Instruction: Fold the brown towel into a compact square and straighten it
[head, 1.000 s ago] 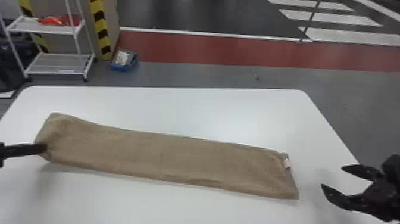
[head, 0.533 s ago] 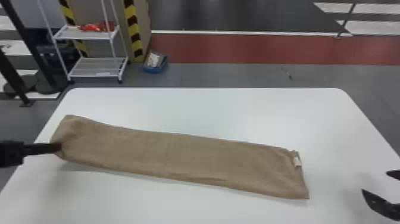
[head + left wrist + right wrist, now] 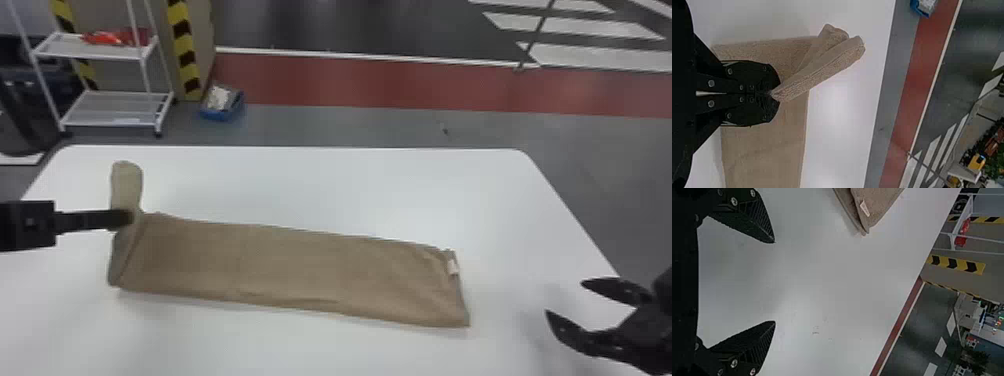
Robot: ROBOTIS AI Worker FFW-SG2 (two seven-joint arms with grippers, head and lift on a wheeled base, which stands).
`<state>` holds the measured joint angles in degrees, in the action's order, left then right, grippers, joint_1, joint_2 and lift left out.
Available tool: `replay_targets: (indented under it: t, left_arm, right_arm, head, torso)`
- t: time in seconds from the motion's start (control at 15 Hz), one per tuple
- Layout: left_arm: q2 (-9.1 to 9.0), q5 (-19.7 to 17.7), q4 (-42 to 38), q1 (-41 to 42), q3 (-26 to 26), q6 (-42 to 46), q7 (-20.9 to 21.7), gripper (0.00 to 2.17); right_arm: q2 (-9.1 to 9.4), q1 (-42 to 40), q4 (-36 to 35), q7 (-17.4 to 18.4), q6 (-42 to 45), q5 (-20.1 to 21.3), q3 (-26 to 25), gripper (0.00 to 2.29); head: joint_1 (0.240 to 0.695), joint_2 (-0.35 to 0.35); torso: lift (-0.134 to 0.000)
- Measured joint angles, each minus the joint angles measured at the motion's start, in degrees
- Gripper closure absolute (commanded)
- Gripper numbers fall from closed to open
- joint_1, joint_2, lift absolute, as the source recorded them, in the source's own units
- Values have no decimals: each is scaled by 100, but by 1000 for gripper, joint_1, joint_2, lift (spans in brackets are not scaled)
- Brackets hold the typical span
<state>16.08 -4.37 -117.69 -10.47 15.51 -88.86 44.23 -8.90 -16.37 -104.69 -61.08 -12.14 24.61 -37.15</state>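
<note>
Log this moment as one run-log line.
brown towel: long strip on table, left end pinched up | left tool: shut on towel | right tool: open, beyond towel's right end | square: not yet

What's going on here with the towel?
The left claw is pinching the brown towel near its left end, with that end raised and folded up at the claw. The rest lies as a long strip on the white table, its tagged end toward the right. The right claw is open beside that end, holding nothing. The towel is not yet a compact square.
</note>
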Motion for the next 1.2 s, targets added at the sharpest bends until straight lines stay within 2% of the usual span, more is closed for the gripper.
replay_targets:
  t: [0.07,0.27,0.47,0.73,1.0,1.07,1.13,1.2]
  left_arm:
    - [-188,29,-246,-89,-216,-71,-27,2145]
    - [-538,109,-736,-202,-775,-109,-73,2145]
    - [-792,154,-1021,-213,-1251,-110,-135,2145]
    - [-1000,416,-1165,13,-2008,-110,-149,2145]
    - [-1123,591,-1156,167,-2478,-111,-154,2145]
    - [-1135,606,-1159,210,-2535,-111,-155,2067]
    - [-1142,610,-1172,261,-2590,-111,-171,1781]
    - [-1164,610,-1195,326,-2667,-111,-224,1268]
  right_arm:
    - [8,-11,1,0,15,-5,-26,167]
    - [0,-31,-3,0,63,-82,-131,167]
    - [-22,-32,0,0,69,-121,-176,167]
    - [-51,-42,29,0,78,-152,-240,167]
    - [-59,-101,45,0,161,-194,-300,167]
    - [-59,-116,53,0,186,-200,-316,167]
    - [-59,-123,66,0,205,-201,-327,167]
    - [-59,-128,79,0,225,-202,-333,167]
  head:
    - [695,-236]
    - [695,-332]
    - [695,-350]
    - [695,-350]
    - [695,-350]
    - [695,-350]
    - [695,-350]
    - [695,-350]
  torso:
    - [-124]
    - [-124]
    - [-124]
    - [-124]
    - [-124]
    - [-124]
    - [-124]
    - [-124]
